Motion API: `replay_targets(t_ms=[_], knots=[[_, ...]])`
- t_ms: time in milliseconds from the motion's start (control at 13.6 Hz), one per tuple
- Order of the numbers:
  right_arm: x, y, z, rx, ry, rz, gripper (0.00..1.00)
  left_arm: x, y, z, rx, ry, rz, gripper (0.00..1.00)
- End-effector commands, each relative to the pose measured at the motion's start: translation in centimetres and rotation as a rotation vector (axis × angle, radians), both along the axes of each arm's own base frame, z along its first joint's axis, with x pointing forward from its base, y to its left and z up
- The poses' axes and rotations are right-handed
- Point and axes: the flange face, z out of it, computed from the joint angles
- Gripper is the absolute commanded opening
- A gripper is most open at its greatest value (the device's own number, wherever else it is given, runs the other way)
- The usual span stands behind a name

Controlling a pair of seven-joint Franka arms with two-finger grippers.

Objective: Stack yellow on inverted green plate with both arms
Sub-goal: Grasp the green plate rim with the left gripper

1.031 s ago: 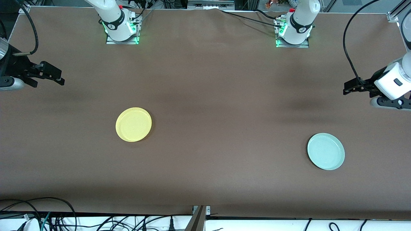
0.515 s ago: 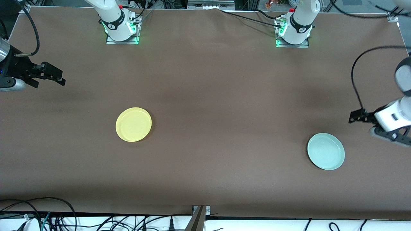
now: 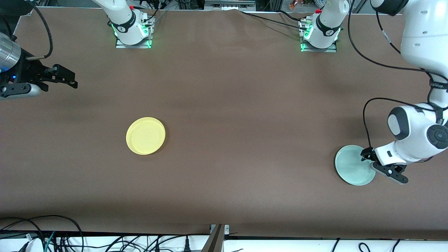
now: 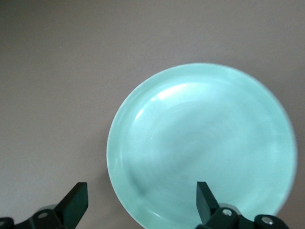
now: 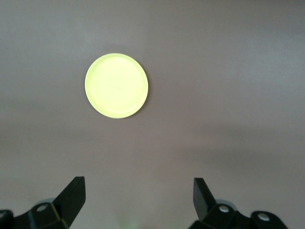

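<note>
We see the green plate [image 3: 351, 167] lying rim up on the brown table [image 3: 231, 105] at four o'clock, toward the left arm's end. The left gripper [image 3: 367, 155] hangs over its edge, fingers spread wide and holding nothing. The yellow plate [image 3: 145, 135] lies at nine o'clock, well apart, with nothing between. The right gripper [image 3: 71, 79] waits at ten o'clock, spread wide, holding nothing.

White arms [image 3: 416, 31] w/ black joint bands, black cables, green-lit bases.
</note>
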Motion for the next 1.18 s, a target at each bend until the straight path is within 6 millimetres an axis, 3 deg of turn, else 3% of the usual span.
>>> replay_targets(t_ms=[0, 147, 221, 294, 368, 442, 589, 1104], knots=[[-1.9, 1.1, 1.0, -0.03, 0.021, 0.038, 1.0, 2.2, 2.0, -1.8, 0.007, -0.021, -0.1, 1.0], [-2.2, 1.5, 1.0, -0.031, 0.033, 0.045, 1.0, 2.7, 3.3, -2.9, 0.008, -0.026, -0.108, 1.0], [-2.1, 1.6, 0.9, -0.031, 0.032, 0.045, 1.0, 2.7, 3.4, -3.2, 0.003, -0.026, -0.104, 0.91], [-2.0, 1.6, 0.5, -0.03, 0.034, 0.044, 1.0, 2.7, 3.4, -3.3, -0.004, -0.027, -0.094, 0.53], [-2.1, 1.6, 0.2, -0.031, 0.04, 0.043, 1.0, 2.6, 3.4, -3.4, -0.027, -0.031, -0.077, 0.32], [-2.2, 1.6, 0.0, -0.031, 0.044, 0.043, 1.0, 2.3, 3.8, -4.1, -0.053, -0.027, -0.049, 0.15], [-2.4, 1.6, 0.0, -0.03, 0.048, 0.041, 1.0, 2.1, 3.7, -5.1, -0.067, -0.017, -0.042, 0.0], [-2.8, 1.5, -1.2, -0.027, 0.032, 0.041, 1.0, 2.7, 3.1, -3.0, -0.051, -0.034, -0.059, 0.0]])
